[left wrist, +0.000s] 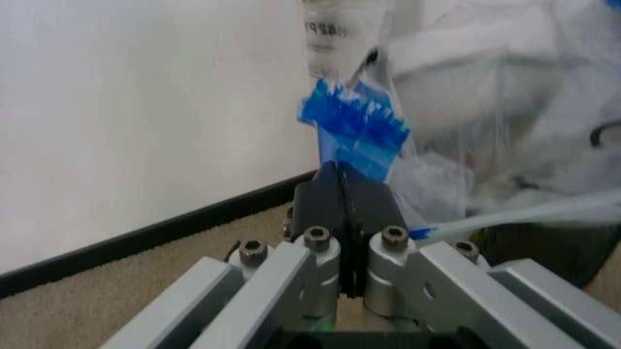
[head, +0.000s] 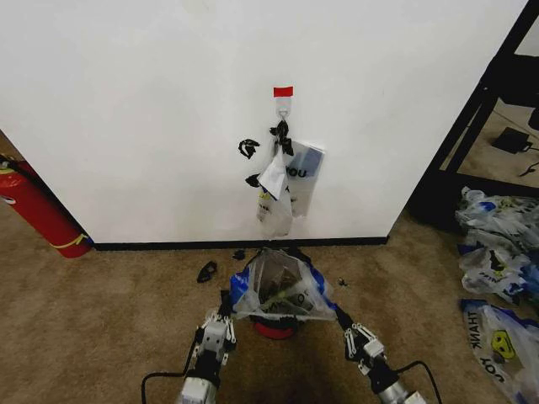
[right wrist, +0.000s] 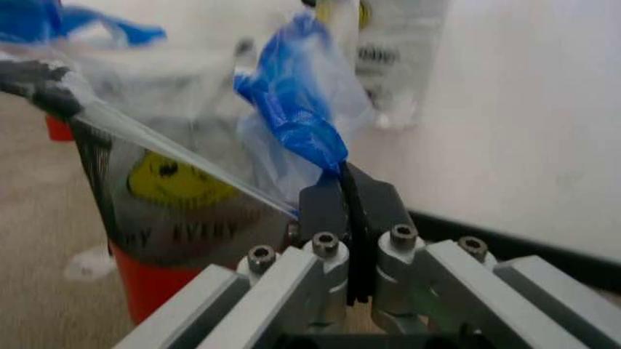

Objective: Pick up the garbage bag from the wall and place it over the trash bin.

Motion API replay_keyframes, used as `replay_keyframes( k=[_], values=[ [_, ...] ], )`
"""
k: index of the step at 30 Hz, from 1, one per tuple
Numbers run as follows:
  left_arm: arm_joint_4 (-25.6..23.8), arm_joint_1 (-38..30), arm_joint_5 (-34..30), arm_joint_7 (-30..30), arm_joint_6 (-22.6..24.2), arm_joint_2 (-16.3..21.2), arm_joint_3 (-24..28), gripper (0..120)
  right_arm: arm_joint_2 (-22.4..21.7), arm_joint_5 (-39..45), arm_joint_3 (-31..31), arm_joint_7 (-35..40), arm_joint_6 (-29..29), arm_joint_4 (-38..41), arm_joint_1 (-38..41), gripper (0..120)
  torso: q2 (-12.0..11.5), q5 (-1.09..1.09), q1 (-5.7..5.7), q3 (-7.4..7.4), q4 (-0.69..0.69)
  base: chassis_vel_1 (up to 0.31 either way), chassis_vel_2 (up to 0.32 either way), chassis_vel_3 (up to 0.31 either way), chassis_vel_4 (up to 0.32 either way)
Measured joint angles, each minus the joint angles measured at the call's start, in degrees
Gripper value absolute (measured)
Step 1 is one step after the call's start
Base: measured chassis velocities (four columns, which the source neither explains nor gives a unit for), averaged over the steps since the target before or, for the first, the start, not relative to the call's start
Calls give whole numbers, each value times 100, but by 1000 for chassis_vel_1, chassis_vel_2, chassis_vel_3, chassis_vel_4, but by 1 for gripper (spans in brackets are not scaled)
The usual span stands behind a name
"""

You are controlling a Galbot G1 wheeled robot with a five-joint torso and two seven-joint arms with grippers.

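The garbage bag (head: 280, 289) is seen stretched open over the trash bin (head: 275, 327), on the carpet just in front of the wall (head: 168, 109), with its blue edges pinched on either side: the left pincer (head: 226, 310) is clamped shut on one blue handle, and the right pincer (head: 341, 320) is clamped shut on the other. A tear in the thin film is judged the chief risk, since it is drawn taut between the two grips and could split if they were pulled further apart or dragged down across the mesh rim. The light bin could also be tipped or slid by an uneven pull, and one side may slip off the rim once released. Room is tight ahead, where the bags on the hook (head: 285, 181) hang close above the bin; open carpet lies to the left toward the fire extinguisher (head: 38, 209), while heaped bags (head: 498, 252) crowd the right.
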Motion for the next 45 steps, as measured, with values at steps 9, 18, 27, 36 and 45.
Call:
replay_keyframes(
  k=[9,18,27,36,45],
  values=[
    [572,-394,123,-73,-3,-266,69,0,364,-22,-76,307,-7,-601,300,0,0,0,0,0,0,0,0,0,0],
    [1170,-959,94,-163,170,-456,80,0,892,549,-130,767,-11,-1228,889,0,0,0,0,1,0,0,0,0,0],
    [1347,-962,123,-173,190,-422,89,0,1224,894,-130,624,-14,-1736,1270,0,0,0,0,1,0,0,0,0,0],
    [1211,-811,134,-240,176,-391,85,0,1381,902,-107,414,-16,-1751,1395,0,0,0,1,1,0,0,0,0,0],
    [815,-125,794,-530,188,225,-42,34,457,754,130,-601,-411,-826,725,34,0,1,0,0,-1,0,0,0,0]
  ],
)
